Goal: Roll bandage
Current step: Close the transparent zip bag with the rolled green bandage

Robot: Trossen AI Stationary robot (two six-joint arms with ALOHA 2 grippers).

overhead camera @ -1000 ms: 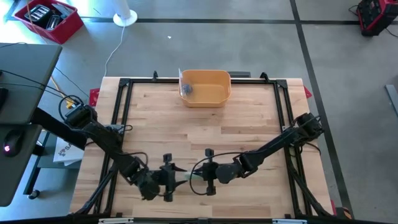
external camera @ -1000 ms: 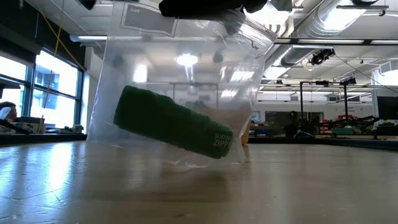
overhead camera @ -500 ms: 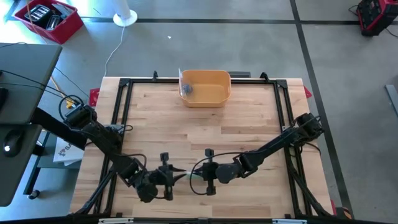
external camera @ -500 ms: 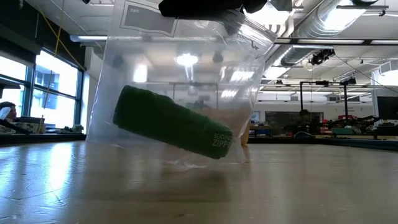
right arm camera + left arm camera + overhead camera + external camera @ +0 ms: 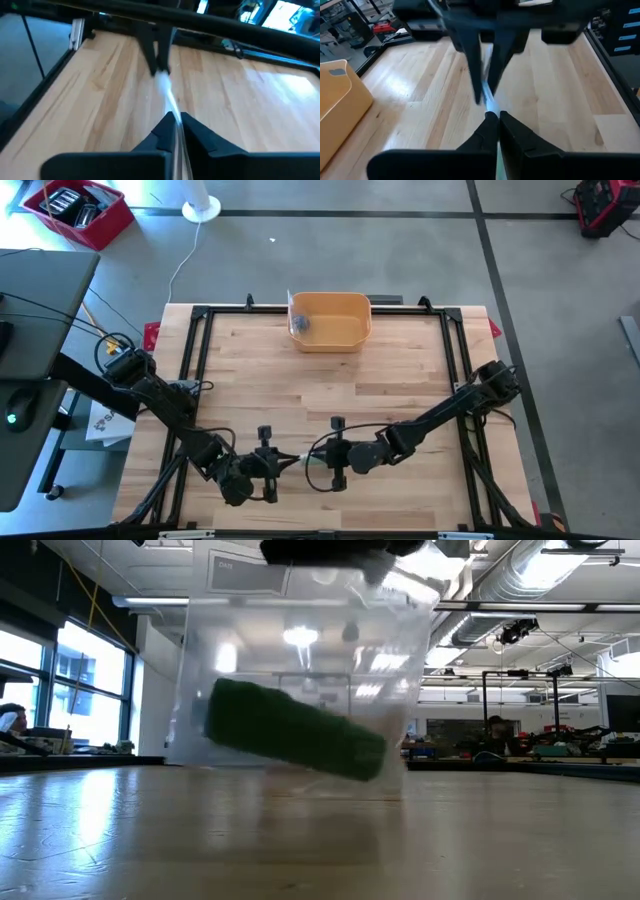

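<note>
Workshop background, wooden counter (image 5: 330,380): my two grippers hold a clear bag up between them.

From above, the left gripper (image 5: 272,464) and right gripper (image 5: 333,467) face each other near the counter's front edge, each set of fingers pinched shut on the bag (image 5: 300,670). Only the low view shows what hangs inside: a green bandage roll (image 5: 295,728), tilted, the bag's bottom just off or brushing the wood; I cannot tell which. Both wrist views show the bag's top edge-on, a thin strip running to the opposite gripper. An orange bin (image 5: 330,320) waits at the far edge. I judge the bandage is bagged; next I would keep it up here while loosening the right pinch.
</note>
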